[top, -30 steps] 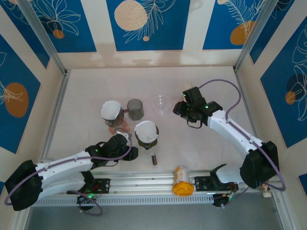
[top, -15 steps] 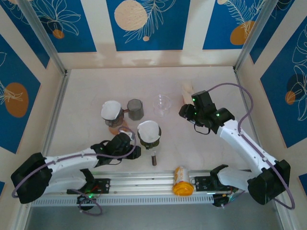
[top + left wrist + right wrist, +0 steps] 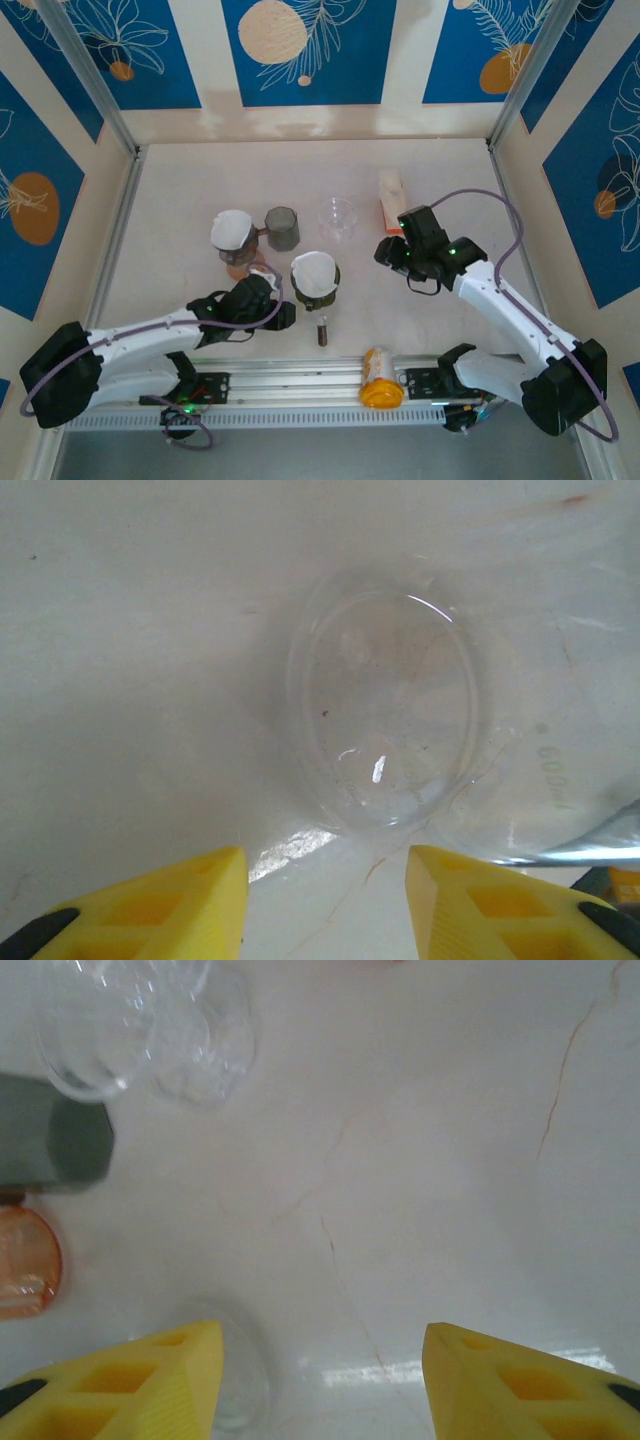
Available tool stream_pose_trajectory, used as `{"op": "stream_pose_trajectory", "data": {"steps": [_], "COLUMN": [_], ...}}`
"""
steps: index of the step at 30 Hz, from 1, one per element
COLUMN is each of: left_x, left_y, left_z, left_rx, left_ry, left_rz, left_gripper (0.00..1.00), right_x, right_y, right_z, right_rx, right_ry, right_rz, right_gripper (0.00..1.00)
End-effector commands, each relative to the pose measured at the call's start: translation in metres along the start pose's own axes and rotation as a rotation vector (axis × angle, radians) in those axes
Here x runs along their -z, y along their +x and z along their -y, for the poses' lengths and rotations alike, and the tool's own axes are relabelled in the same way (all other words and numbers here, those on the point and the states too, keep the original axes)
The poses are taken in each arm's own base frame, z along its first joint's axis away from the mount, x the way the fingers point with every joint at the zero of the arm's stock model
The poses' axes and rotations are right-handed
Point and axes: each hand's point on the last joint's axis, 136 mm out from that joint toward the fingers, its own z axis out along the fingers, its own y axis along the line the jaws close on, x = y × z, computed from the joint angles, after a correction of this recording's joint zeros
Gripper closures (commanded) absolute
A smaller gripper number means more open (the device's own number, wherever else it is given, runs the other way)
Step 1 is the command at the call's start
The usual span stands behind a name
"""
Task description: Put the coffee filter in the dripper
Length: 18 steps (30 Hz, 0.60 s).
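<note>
**Filter seated in the dripper, left pincer spread beside it**

The white paper coffee filter (image 3: 313, 271) was seen lodged in the dark round dripper (image 3: 316, 288), just ahead of the left pincer (image 3: 325, 858). Its yellow fingers were spread, with a clear glass vessel (image 3: 385, 725) before them and nothing pinched. The right pincer (image 3: 322, 1332) was likewise spread over the bare pale desk (image 3: 450, 1140), well apart from the dripper. The seating was judged nearly done. Any withdrawal would best be made straight back, so that the dripper is not tipped.

Robot lab booth: printed wall panels (image 3: 300, 50), aluminium-railed white table (image 3: 190, 180)
</note>
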Motion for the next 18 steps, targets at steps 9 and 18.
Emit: {"op": "stream_pose_trajectory", "data": {"steps": [9,18], "left_x": [0.042,0.082], "left_y": [0.001,-0.005], "left_z": [0.0,0.003], "left_rx": [0.016,0.01], "left_ry": [0.012,0.037], "left_rz": [0.029,0.093], "left_gripper": [0.48,0.3], "right_x": [-0.007,-0.025], "right_y": [0.094,0.145], "right_z": [0.001,-0.013], "right_rx": [0.243,0.297], "right_ry": [-0.007,-0.165], "right_rz": [-0.26,-0.408], "right_gripper": [0.56,0.61]}}
